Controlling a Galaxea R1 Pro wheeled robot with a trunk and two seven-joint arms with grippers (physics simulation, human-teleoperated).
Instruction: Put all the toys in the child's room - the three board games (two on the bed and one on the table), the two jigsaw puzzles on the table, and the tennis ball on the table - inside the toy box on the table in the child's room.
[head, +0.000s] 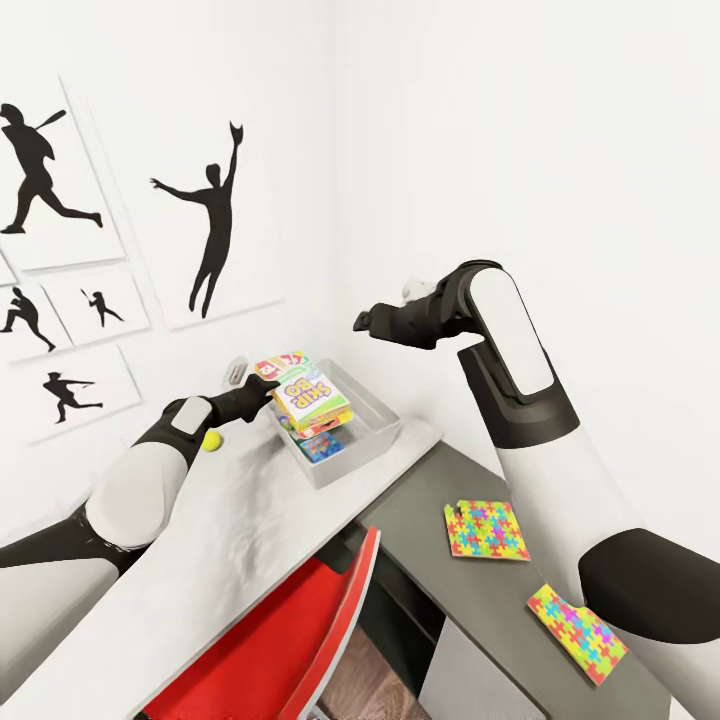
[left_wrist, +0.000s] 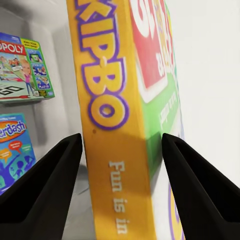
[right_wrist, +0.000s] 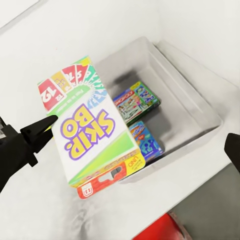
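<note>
My left gripper (head: 256, 384) is shut on the Skip-Bo board game (head: 305, 393), holding it tilted over the grey toy box (head: 378, 432). In the left wrist view its fingers (left_wrist: 47, 187) flank the box's yellow edge (left_wrist: 117, 125). Inside the toy box (right_wrist: 200, 95) lie a Monopoly game (right_wrist: 136, 101) and a blue game (right_wrist: 147, 140). The tennis ball (head: 211, 441) rests on the white table beside my left wrist. Two colourful jigsaw puzzles (head: 487, 529) (head: 578, 632) lie flat on the dark desk. My right gripper (head: 363, 322) hovers open above the toy box, holding nothing.
The white table (head: 240, 540) meets a dark grey desk (head: 430, 480) at the corner. A red chair (head: 300, 640) is tucked under the front edge. White walls close in behind the toy box, and baseball silhouette posters (head: 215, 220) hang on the left wall.
</note>
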